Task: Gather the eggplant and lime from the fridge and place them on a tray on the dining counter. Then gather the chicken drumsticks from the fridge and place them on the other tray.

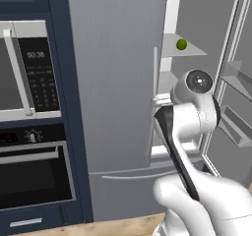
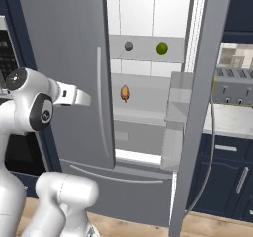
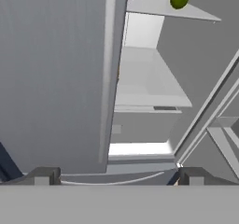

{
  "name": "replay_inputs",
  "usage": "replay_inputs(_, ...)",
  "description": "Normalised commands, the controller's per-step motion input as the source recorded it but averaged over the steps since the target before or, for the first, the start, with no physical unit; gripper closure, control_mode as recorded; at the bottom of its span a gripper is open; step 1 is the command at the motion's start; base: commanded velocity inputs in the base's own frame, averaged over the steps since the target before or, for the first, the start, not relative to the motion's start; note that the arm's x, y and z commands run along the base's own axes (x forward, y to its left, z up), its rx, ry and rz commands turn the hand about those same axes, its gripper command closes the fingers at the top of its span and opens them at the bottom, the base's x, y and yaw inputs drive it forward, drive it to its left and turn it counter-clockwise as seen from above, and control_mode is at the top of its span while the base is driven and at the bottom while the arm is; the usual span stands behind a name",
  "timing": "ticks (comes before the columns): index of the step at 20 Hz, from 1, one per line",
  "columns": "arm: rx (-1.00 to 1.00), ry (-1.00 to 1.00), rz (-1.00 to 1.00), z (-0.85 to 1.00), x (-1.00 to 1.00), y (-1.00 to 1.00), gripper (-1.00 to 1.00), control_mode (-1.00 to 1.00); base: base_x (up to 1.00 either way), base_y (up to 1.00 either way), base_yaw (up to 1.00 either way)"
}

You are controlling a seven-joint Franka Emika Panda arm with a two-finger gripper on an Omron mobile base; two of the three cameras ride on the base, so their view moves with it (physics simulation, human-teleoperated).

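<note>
Dark blue kitchen cabinets frame a tall, smooth grey fridge [image 2: 74,73] whose right door [image 2: 197,107] stands swung open while the left one is shut, a slim vertical handle [image 2: 100,102] running down its edge. Inside, the walls are pale and flat, and the shelves are plain grey slabs. On the upper shelf [image 2: 143,47] sits the lime [image 2: 161,49], a small, round, glossy green ball with no long axis to speak of; well to its left on the same shelf lies a small dull grey-purple round thing [image 2: 129,46], too small to identify. One shelf lower [image 2: 148,95], near the left side of the opening, rests an orange-brown oval object [image 2: 125,93], standing with its long axis roughly upright; what it is cannot be told. The open door carries clear, boxy bins [image 2: 174,107] that look empty. To the left of the fridge, a microwave [image 1: 24,73] sits above a black-fronted oven [image 1: 34,173]; to the right, a toaster [image 2: 232,87] stands on a pale counter [image 2: 232,125]. The hand [image 3: 116,176] hangs in front of the closed left door, its dark fingers [image 3: 44,175] spread wide apart and holding nothing, apart from the lime above.
</note>
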Motion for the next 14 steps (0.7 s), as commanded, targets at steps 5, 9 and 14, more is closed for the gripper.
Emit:
replay_inputs(5,0.00,0.00,-0.02,-0.03,0.45,0.02,-1.00,-1.00,0.00,0.00,0.00)
replay_inputs(9,0.00,0.00,0.00,-0.16,0.42,0.03,-1.00,-1.00,0.00,0.00,0.00)
replay_inputs(14,0.00,0.00,0.00,-0.18,0.45,0.03,-1.00,-1.00,0.00,0.00,0.00)
